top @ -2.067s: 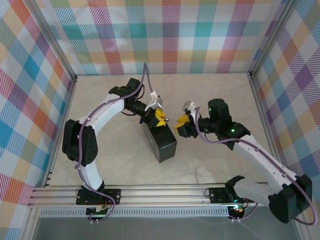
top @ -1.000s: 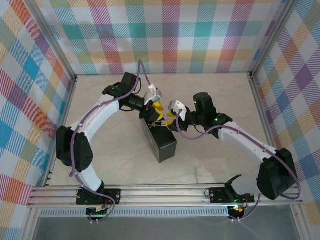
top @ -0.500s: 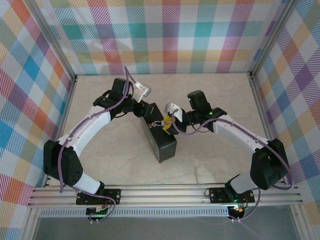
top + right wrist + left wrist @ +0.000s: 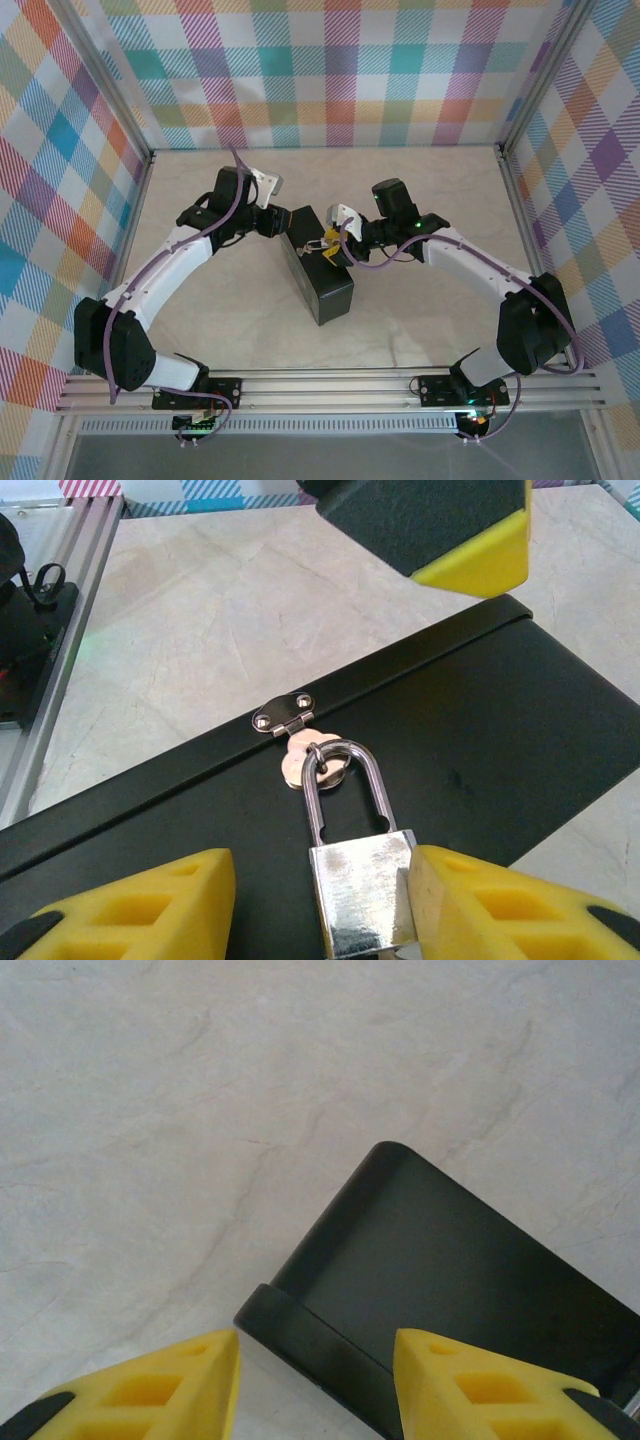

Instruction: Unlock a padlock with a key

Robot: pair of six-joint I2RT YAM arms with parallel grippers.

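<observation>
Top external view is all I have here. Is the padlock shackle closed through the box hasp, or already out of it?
Observer: Neither: it's open, but still in the hasp. In the right wrist view the padlock has its shackle through the loop of the hasp on the box.
Operator: Does the right end effector grip it?
Observer: No. The right end effector is open; the padlock body seems to touch one finger, with a gap to the other.
Operator: And the left one?
Observer: The left end effector is open, over one corner of the box.
</observation>
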